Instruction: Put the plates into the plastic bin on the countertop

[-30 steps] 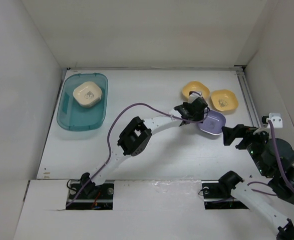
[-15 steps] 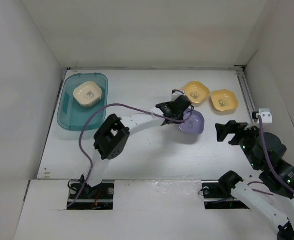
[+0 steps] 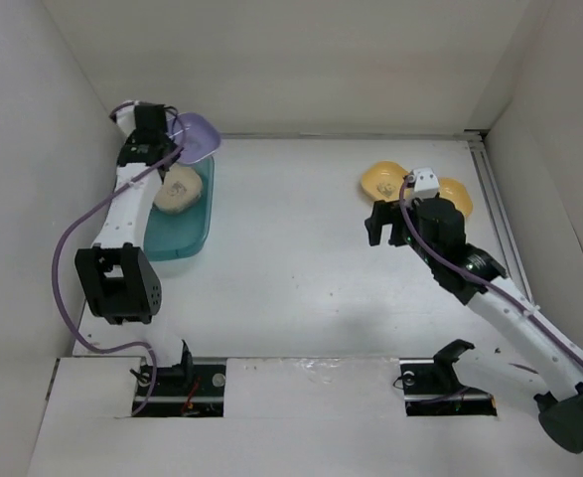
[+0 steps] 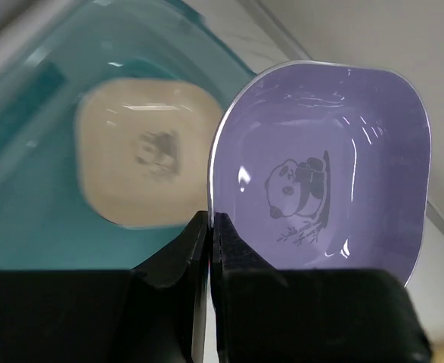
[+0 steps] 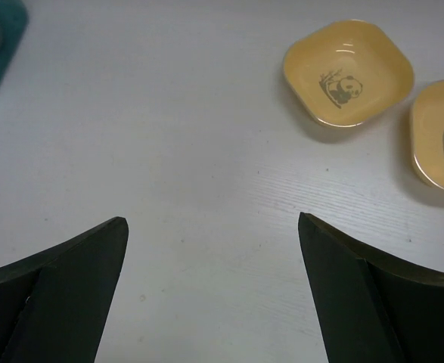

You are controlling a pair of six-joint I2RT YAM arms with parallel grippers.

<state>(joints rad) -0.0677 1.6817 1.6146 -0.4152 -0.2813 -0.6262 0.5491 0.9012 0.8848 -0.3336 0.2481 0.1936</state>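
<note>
Four plates show: a purple plate (image 4: pixel 320 166), a cream plate (image 4: pixel 142 147), and two yellow ones. The left gripper (image 4: pixel 212 223) is pinched onto the purple plate's rim, jaws nearly together on the thin lip. The dish is tipped up so its panda print (image 4: pixel 297 189) faces the wrist camera. In the top view that plate hangs at the far end of the teal bin (image 3: pixel 177 238), partly past the bin's far edge and not resting on anything that I can see. The cream plate lies flat inside the bin, below and beside the purple one. The right gripper (image 5: pixel 212 221) has jaws spread wide, holds nothing, and hovers above the bare countertop (image 5: pixel 169 136). The first yellow plate (image 5: pixel 348 72) and second yellow plate (image 5: pixel 441 144) sit just beside each other on the countertop ahead of it, well apart from the bin. Handling guess: the plates look light, stiff and glossy, likely hard plastic, so slick under the pads and prone to swing in a one-edge pinch. The best hold is the rim, one finger inside the shallow wall and one outside, mid-side rather than on a rounded corner. They are unlikely to break from a short drop, but one could bounce or slide off the cream plate, so I would lower the purple plate flat before letting go. Task looks early: one plate binned, one over the bin, two waiting.
</note>
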